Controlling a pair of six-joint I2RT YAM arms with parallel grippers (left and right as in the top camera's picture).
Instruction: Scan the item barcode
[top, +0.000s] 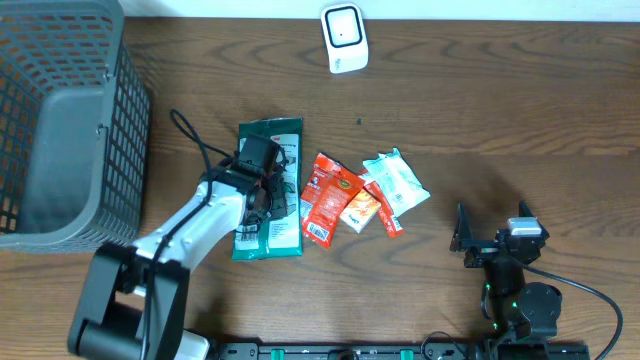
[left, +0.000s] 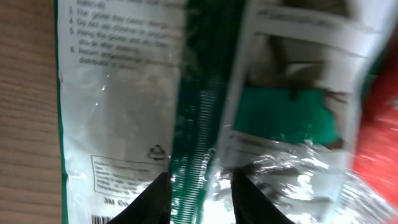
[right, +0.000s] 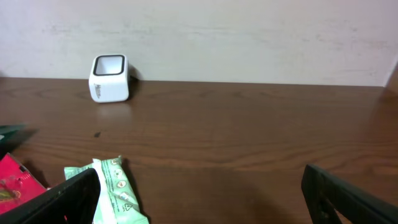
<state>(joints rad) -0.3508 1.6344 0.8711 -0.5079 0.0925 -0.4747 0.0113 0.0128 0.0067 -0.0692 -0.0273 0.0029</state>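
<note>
A green and clear plastic package (top: 272, 236) lies flat on the wooden table, left of centre. My left gripper (top: 262, 188) is pressed down on its middle. In the left wrist view the two dark fingers (left: 155, 199) straddle a green ribbed strip of the package (left: 118, 112), and the left gripper (left: 200, 182) is part open over that fold. A bit of barcode (left: 102, 219) shows at the bottom edge. The white scanner (top: 344, 38) stands at the far edge, also seen as the scanner (right: 110, 78) in the right wrist view. My right gripper (top: 462, 240) rests open at the front right, holding nothing.
Red snack packets (top: 330, 200) and a pale green packet (top: 398, 180) lie just right of the package. The pale green packet (right: 112, 186) sits by the right gripper's (right: 202, 193) left finger. A grey mesh basket (top: 60, 120) fills the left side.
</note>
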